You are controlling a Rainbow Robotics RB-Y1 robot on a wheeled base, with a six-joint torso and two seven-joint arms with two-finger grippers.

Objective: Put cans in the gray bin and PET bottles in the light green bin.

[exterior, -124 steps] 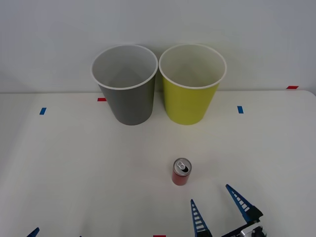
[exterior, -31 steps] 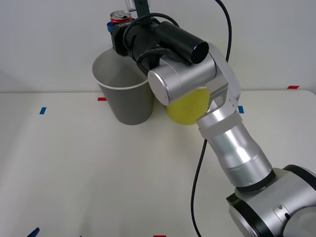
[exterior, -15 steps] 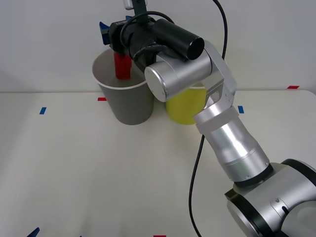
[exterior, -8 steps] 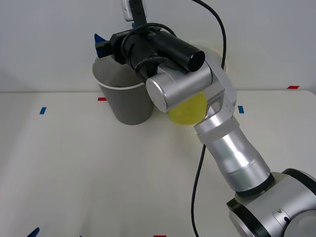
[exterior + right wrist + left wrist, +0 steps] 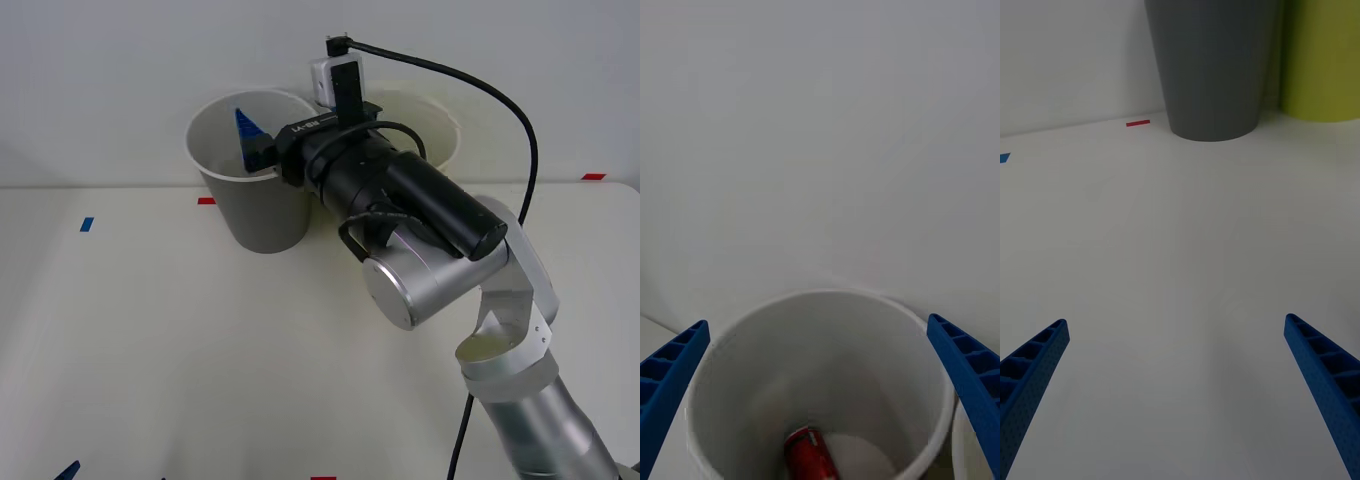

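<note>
Since a second ago the can (image 5: 810,454) has left the right end effector (image 5: 820,390) and now lies at the bottom of the gray bin (image 5: 262,215), where the right wrist view shows it resting on the whitish floor, red side up. The right end effector hangs just above the bin's mouth with its blue fingers (image 5: 248,135) spread wide and nothing between them. The arm has swung so that its forearm now crosses in front of the light green bin (image 5: 1322,60), hiding most of it in the front view.

Judgement: the drop is done, and the step in hand is withdrawal. It would be done well by lifting clear of the white rim before pulling back, since one finger sits close over the rim's near side and a sideways pull could tip the bin.

The left end effector (image 5: 1176,390) is parked low over the surface (image 5: 150,350), fingers wide apart and empty. Small red and blue tape marks sit on the surface near the bins. No bottle is seen on the surface.
</note>
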